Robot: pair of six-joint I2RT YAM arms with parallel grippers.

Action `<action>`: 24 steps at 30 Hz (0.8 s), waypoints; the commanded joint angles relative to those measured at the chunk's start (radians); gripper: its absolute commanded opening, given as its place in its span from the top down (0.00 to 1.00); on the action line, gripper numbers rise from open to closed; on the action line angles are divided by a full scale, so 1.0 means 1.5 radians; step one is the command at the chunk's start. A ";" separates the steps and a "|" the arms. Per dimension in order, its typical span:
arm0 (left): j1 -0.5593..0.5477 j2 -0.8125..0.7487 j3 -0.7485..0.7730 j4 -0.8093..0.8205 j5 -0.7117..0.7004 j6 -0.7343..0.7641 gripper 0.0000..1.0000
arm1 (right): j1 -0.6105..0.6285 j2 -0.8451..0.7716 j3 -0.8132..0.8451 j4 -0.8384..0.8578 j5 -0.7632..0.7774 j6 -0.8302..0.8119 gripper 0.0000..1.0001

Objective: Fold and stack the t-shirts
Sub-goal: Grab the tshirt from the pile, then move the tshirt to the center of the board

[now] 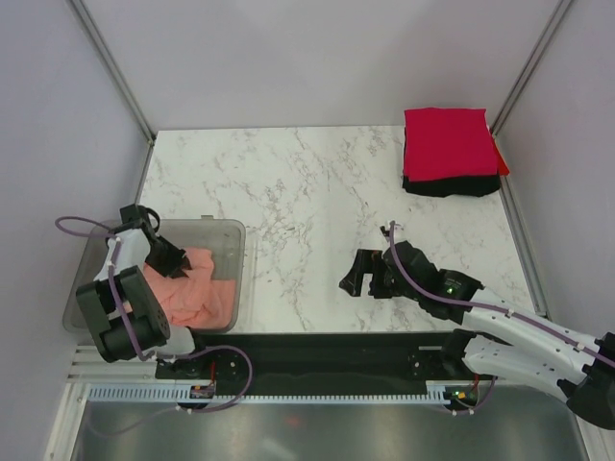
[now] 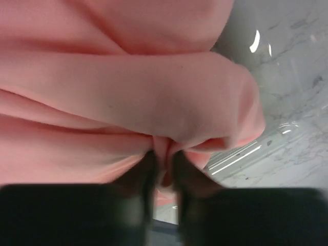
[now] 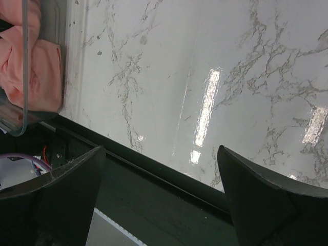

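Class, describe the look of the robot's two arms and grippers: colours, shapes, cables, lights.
The left arm and right arm have white links and chunky black joints, each trailing a thin purple cable. The left gripper and right gripper are black, with two fingers each. A small green light glows near the right wrist.

A white marble table (image 1: 307,192) stood between plain grey walls (image 1: 307,58); bright light glared off its glossy top.
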 commanded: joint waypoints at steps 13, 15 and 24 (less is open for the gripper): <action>-0.046 -0.277 0.593 -0.126 0.088 -0.169 0.98 | 0.003 -0.039 0.138 -0.088 0.098 -0.001 0.02; -0.050 -0.325 0.511 0.039 0.164 -0.290 0.98 | 0.003 -0.054 0.194 -0.132 0.196 0.010 0.02; -0.130 -0.264 0.560 0.237 0.481 -0.352 0.98 | 0.002 -0.155 0.318 -0.238 0.418 0.024 0.02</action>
